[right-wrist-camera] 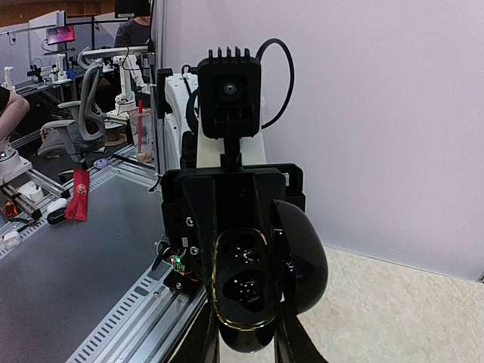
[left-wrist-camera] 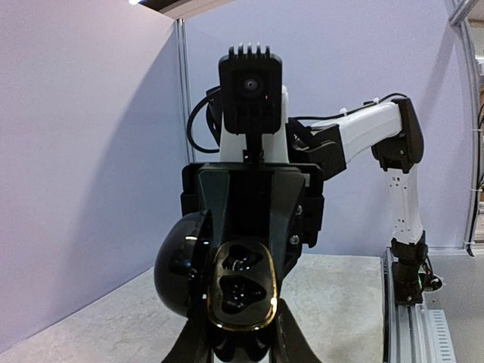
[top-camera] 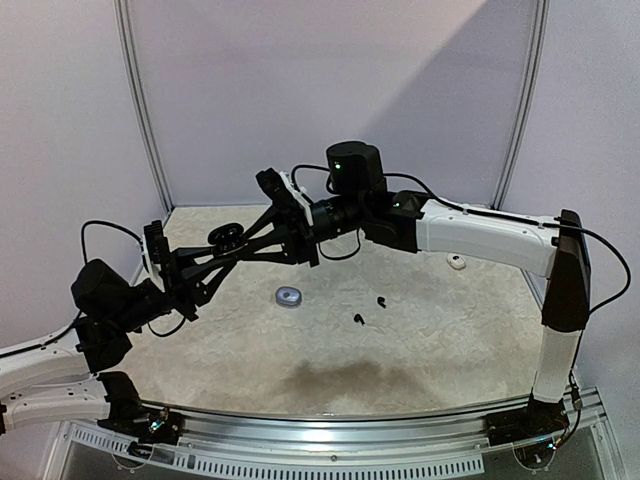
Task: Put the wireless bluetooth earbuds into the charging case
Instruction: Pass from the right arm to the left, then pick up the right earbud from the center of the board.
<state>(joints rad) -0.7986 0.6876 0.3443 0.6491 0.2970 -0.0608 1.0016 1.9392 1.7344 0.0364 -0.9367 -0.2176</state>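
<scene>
Tabletop [top-camera: 450, 340]: two black earbuds [top-camera: 358, 319]; in the grippers: one black case [left-wrist-camera: 242, 274].

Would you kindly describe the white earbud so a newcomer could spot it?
Find the right arm's white forearm. On the table just below it lies the white earbud. It is alone there; the two black earbuds and the silver piece lie nearer the middle.

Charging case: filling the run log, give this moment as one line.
black charging case lid open, wells look empty, held mid-air | left gripper shut on it | right gripper shut on it | black earbuds on table
</scene>
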